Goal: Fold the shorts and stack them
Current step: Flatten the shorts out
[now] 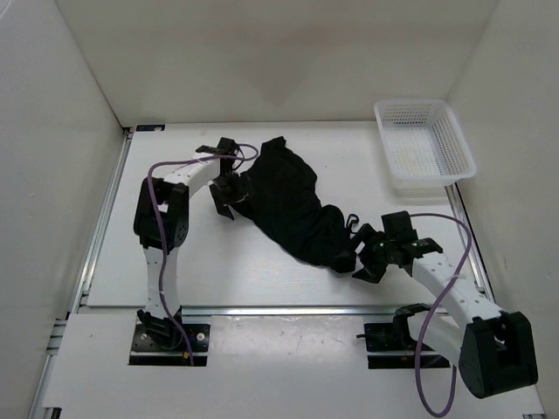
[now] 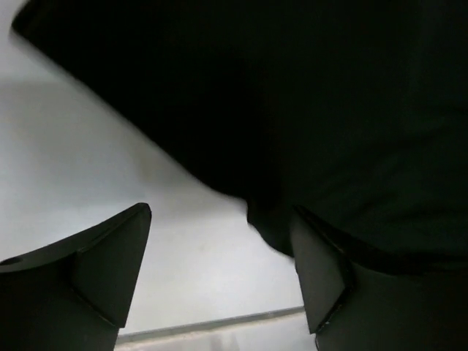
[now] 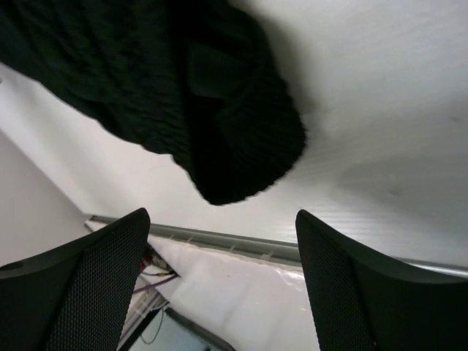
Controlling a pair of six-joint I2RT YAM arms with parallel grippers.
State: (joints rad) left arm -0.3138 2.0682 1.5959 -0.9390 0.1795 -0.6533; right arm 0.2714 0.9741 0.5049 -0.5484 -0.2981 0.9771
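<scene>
The black shorts [image 1: 293, 205] lie bunched in a diagonal heap across the middle of the table. My left gripper [image 1: 229, 197] sits at their upper left edge. In the left wrist view it [image 2: 219, 252] stands open, with bare table between the fingers and the dark shorts [image 2: 307, 110] hanging just above and against the right finger [image 2: 322, 274]. My right gripper [image 1: 371, 255] is at the lower right end of the heap. In the right wrist view it [image 3: 223, 256] is open and a rounded fold of the shorts [image 3: 183, 88] lies ahead of its tips, apart from both fingers.
A white mesh basket [image 1: 454, 140] stands at the back right corner of the table. A metal rail [image 1: 288, 309] runs along the near table edge, also visible in the right wrist view as the rail [image 3: 219, 240]. White walls enclose the left, back and right sides.
</scene>
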